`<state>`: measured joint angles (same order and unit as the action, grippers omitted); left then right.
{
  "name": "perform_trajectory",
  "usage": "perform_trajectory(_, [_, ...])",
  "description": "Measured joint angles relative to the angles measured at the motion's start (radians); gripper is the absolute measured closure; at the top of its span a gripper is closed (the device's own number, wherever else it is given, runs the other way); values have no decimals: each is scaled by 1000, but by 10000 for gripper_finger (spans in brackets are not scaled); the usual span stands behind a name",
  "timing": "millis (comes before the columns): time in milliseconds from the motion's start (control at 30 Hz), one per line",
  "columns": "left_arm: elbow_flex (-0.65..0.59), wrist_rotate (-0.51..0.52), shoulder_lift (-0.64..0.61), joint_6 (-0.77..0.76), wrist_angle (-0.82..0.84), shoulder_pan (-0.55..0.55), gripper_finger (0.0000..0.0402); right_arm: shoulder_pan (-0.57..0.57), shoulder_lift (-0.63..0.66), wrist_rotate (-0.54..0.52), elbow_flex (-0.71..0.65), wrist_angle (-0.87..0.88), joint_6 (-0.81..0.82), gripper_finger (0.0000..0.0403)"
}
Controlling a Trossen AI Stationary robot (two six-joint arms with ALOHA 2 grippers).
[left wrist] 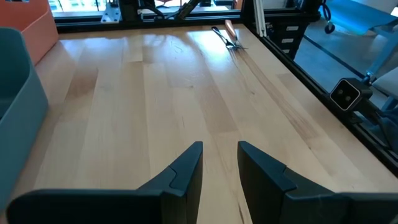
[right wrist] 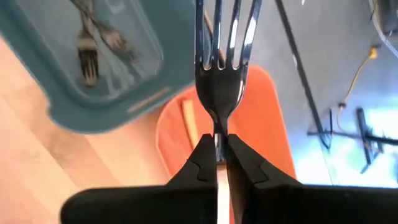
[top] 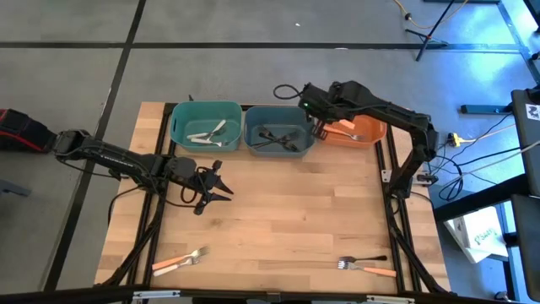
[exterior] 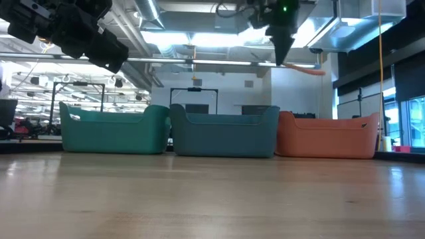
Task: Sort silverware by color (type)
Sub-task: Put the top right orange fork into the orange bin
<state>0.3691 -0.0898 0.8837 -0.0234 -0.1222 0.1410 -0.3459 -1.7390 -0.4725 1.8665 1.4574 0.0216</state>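
Note:
Three bins stand in a row at the far edge: a teal bin (top: 179, 127) with white forks, a blue bin (top: 253, 135) with black forks and an orange bin (top: 371, 135). My right gripper (top: 321, 128) hangs over the orange bin's rim (right wrist: 267, 118), shut on an orange-handled fork (right wrist: 224, 56). The fork's handle (exterior: 309, 69) sticks out sideways in the low view. Another orange handle (right wrist: 188, 121) lies in the orange bin. My left gripper (top: 215, 187) stands open above the table's left middle, with nothing between its fingers (left wrist: 186, 171). My right gripper pinches the fork's neck (right wrist: 219, 127), just behind the tines, between its two fingers. The fingers slant down from above. The tines stick out beyond the fingertips. The fork is lifted clear, above the orange bin.
An orange-handled fork (top: 179, 260) lies near the front left edge. A black fork (top: 364, 260) and an orange-handled fork (top: 371, 270) lie near the front right edge. Bare wood lies between the bins and these forks.

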Motion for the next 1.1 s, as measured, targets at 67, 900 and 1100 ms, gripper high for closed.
perform_trajectory(67, [0,0,0,0,5,0,306,-19,-1,-9,-44,-1,0,402])
perform_trajectory(900, [0,3,0,6,6,0,306,-300,-3,72,-512,-333,-56,402])
perform_trajectory(1100, [0,4,0,6,6,0,306,-295,25,76,-512,-369,-78,402])
